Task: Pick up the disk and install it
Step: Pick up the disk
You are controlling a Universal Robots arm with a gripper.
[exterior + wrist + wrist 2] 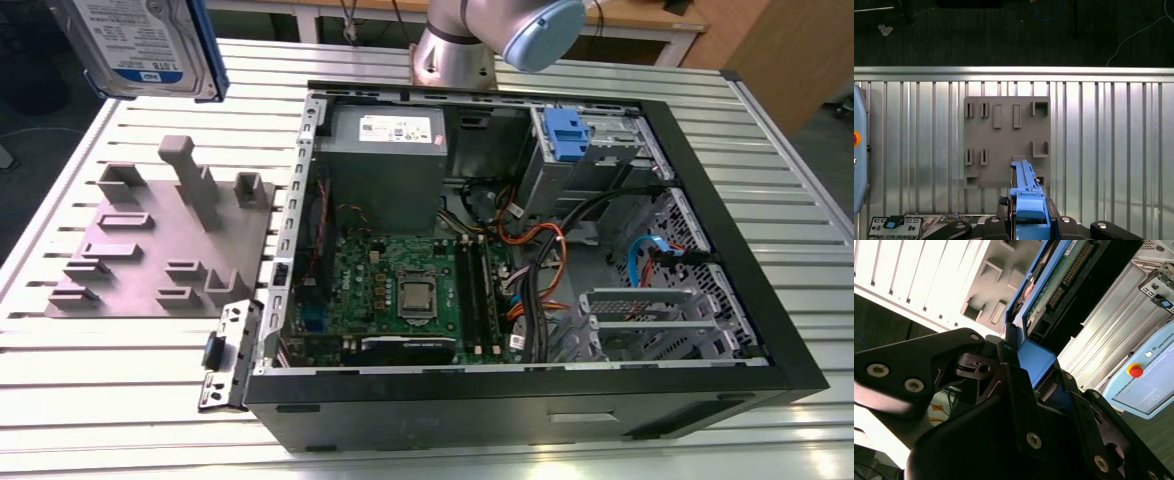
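Observation:
The disk, silver-grey with a white-and-blue label and a blue bracket, hangs high in the air at the exterior view's upper left, above the table's far left corner. My gripper is shut on it: black fingers clamp the blue bracket end, and the drive's green circuit-board side faces the second wrist camera. In the first wrist view the disk stands edge-on between the gripper jaws, well above the grey fixture plate.
The grey fixture plate with upright pegs lies on the slatted metal table, left of the open computer case. Inside the case are a power-supply box, a drive bay with a blue latch and loose cables. A teach pendant lies nearby.

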